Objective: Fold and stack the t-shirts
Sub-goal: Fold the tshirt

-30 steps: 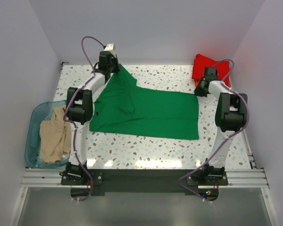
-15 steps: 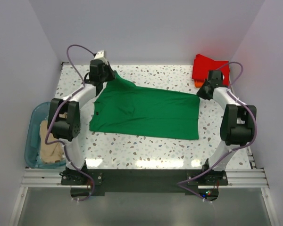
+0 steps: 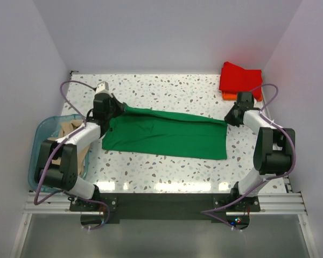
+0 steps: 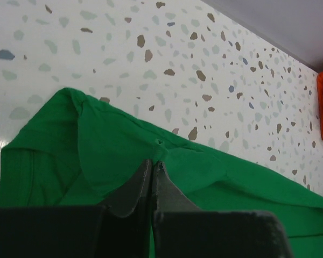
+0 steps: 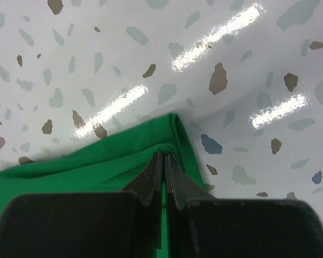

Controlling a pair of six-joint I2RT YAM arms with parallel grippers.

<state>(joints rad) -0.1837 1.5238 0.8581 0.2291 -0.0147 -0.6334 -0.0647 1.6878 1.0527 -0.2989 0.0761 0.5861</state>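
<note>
Tee point(image 3: 172, 134), green, pinched by L claw point(image 4: 151, 162), R claw point(image 5: 162, 155).

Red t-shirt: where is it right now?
Top view: the red t-shirt lies folded in the far right corner of the table, on the orange t-shirt, just beyond the right end of the green t-shirt.

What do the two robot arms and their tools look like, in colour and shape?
The left arm and the right arm have white links joined by bulky black joints. A thin purple cable loops along each arm. The left tool and the right tool each carry two dark grey fingers that taper to narrow tips. No markings are visible.
</note>
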